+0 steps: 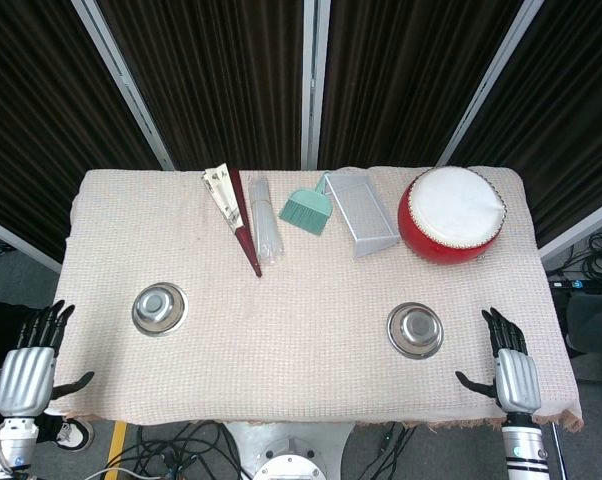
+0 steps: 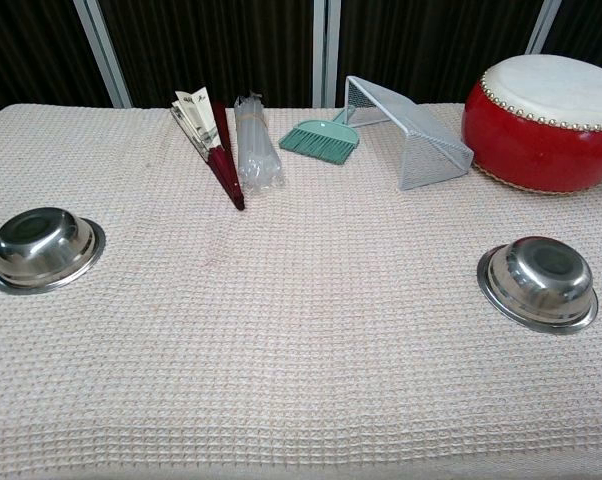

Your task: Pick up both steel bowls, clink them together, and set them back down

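Bowls (image 1: 159,309) (image 1: 415,330) appear in both views; only head view shows each open hand (image 1: 26,370) (image 1: 511,368).

Left bowl (image 2: 46,249): steel, upside down on the cloth (image 2: 301,340), near left edge; nothing touching it
Right bowl (image 2: 537,282): steel, also inverted, near right edge; well apart from left bowl
Drum (image 2: 546,122): red body, white skin, studs round rim; far right, behind right bowl
Mesh tray (image 2: 406,135): grey wire, tipped on its side, betw. drum & brush
Brush (image 2: 321,139): small, teal, just left of mesh tray
Fan (image 2: 213,145): folded, dark red w/ pale paper; lies beside clear packet (image 2: 253,140), touching or nearly
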`<action>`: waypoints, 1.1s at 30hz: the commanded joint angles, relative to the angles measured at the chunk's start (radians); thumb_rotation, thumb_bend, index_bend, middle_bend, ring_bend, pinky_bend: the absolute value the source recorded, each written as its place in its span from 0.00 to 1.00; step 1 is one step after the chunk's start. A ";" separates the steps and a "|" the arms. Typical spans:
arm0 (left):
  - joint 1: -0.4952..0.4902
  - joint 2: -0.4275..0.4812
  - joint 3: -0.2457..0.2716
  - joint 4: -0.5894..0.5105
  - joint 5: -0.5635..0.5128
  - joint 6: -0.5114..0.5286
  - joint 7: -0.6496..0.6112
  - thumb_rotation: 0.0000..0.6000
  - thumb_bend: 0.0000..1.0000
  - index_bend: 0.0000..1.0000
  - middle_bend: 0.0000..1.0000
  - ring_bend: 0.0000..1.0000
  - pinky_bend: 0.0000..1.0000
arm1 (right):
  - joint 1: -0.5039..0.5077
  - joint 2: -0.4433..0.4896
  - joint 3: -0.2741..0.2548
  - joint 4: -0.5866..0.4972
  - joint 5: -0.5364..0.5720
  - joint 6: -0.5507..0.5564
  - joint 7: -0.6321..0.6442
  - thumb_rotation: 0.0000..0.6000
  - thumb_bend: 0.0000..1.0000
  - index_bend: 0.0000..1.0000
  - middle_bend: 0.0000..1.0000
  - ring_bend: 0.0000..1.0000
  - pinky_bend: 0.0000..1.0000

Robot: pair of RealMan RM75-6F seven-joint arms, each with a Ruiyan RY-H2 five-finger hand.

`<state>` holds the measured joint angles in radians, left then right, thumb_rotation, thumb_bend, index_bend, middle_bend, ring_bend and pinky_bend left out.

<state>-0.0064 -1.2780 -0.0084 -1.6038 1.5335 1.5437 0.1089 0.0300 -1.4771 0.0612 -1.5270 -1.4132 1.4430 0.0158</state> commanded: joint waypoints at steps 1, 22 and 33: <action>-0.003 -0.002 -0.004 0.006 -0.005 -0.004 -0.006 1.00 0.01 0.04 0.01 0.00 0.04 | 0.006 -0.004 0.003 0.002 0.003 -0.009 -0.001 1.00 0.00 0.00 0.00 0.00 0.00; -0.396 0.017 -0.100 0.070 -0.107 -0.579 0.006 1.00 0.03 0.06 0.01 0.00 0.04 | 0.240 0.042 0.083 -0.092 0.219 -0.351 -0.329 1.00 0.00 0.00 0.00 0.00 0.00; -0.538 -0.087 -0.091 0.229 -0.188 -0.784 -0.005 1.00 0.04 0.06 0.04 0.00 0.04 | 0.333 -0.027 0.104 -0.025 0.367 -0.450 -0.382 1.00 0.00 0.00 0.00 0.00 0.00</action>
<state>-0.5313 -1.3532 -0.0999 -1.3855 1.3543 0.7721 0.1080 0.3581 -1.4977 0.1639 -1.5587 -1.0540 0.9998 -0.3615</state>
